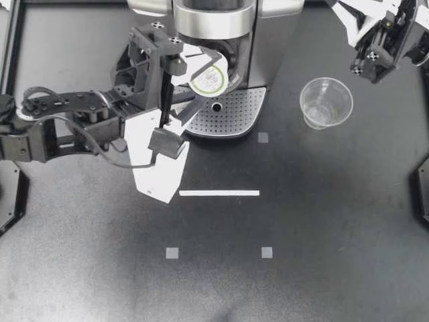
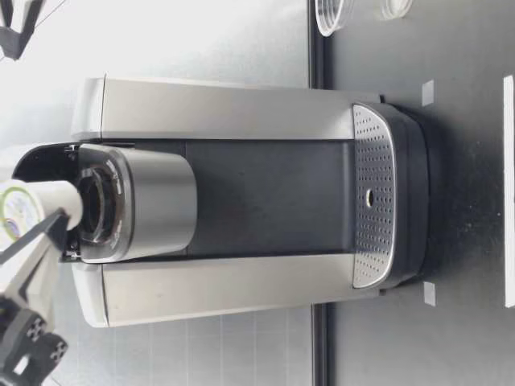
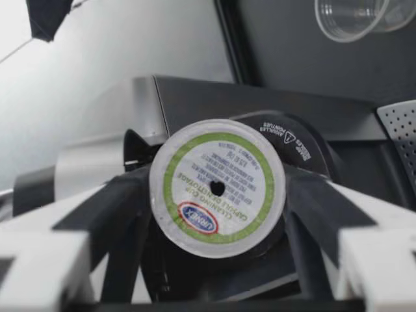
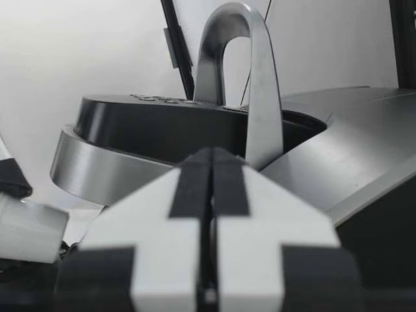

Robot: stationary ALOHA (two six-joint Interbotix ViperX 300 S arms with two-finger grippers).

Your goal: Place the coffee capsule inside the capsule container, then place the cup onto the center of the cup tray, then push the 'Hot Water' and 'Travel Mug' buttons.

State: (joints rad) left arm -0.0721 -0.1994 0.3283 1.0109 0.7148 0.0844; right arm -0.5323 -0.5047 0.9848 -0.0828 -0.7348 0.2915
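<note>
now: step one in hand, i judge. left tool [image 1: 205,84], upper middle of the top frame, is clamped on the coffee capsule [image 1: 209,80], one finger on each side wall, foil lid [image 3: 217,188] facing the wrist camera. low view: capsule at the mouth of the open capsule container [image 2: 96,205] in the coffee machine [image 2: 241,121], not seated as far as i can tell.

right tool [image 1: 367,67], upper right corner, fingers pressed together on nothing. cup [image 1: 326,102] upright on the bench [image 1: 335,235], right of the cup tray [image 1: 231,114], apart from it.

handling, judged: capsule light, thin-walled but stiff; foil the weak spot, so grip the side wall under the rim. cup clear thin plastic, light, likely slick and easily squashed; take it at the wall near the rim, gently.
</note>
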